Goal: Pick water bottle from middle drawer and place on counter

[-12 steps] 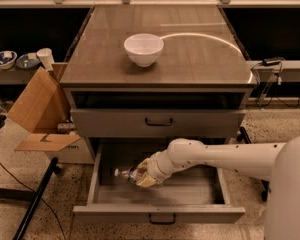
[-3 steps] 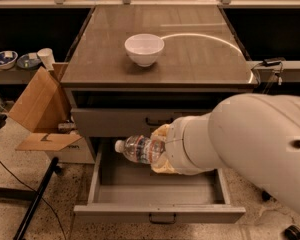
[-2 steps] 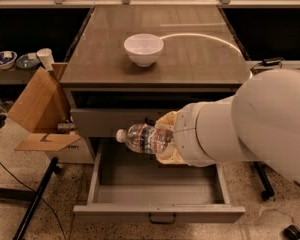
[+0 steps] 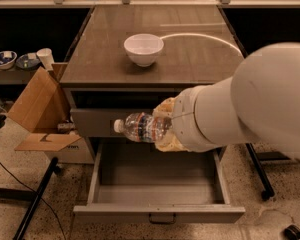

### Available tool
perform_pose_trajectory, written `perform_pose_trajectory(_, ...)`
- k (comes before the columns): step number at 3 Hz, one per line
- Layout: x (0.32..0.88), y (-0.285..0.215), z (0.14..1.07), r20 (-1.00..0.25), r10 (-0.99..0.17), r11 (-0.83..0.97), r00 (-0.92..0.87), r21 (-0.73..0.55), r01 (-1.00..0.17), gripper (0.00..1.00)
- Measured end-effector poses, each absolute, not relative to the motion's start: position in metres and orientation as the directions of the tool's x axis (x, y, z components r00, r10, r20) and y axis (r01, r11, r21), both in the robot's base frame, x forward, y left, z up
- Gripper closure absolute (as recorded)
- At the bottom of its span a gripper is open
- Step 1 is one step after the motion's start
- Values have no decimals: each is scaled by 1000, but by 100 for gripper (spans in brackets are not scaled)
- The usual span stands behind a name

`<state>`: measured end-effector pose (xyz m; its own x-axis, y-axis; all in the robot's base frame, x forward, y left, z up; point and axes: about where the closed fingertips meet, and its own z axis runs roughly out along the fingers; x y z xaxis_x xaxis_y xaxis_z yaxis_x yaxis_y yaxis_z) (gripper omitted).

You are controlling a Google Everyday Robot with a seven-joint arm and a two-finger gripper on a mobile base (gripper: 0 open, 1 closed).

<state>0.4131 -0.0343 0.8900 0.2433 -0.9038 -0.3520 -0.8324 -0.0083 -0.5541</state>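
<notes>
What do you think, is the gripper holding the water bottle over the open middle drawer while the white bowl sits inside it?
Not quite: the camera view shows the white bowl on the counter, not in the middle drawer. The gripper does hold the water bottle over it.

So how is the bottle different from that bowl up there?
The bottle is clear plastic, held sideways in the gripper above the open drawer; the bowl is opaque white, upright on the counter. The bottle is capped; the bowl is open-topped. Both are small containers.
</notes>
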Motion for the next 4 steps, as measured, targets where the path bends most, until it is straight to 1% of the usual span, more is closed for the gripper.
perform_pose_trajectory(2, 474, -42, 956, -270, -907, -102, 323, -604, -791, 100)
perform_pose_trajectory(3, 517, -43, 986, -252, -899, -132, 358, -624, -771, 100)
perform_pose_trajectory(4, 586, -38, 1010, -282, -879, -114, 385, -659, -744, 100)
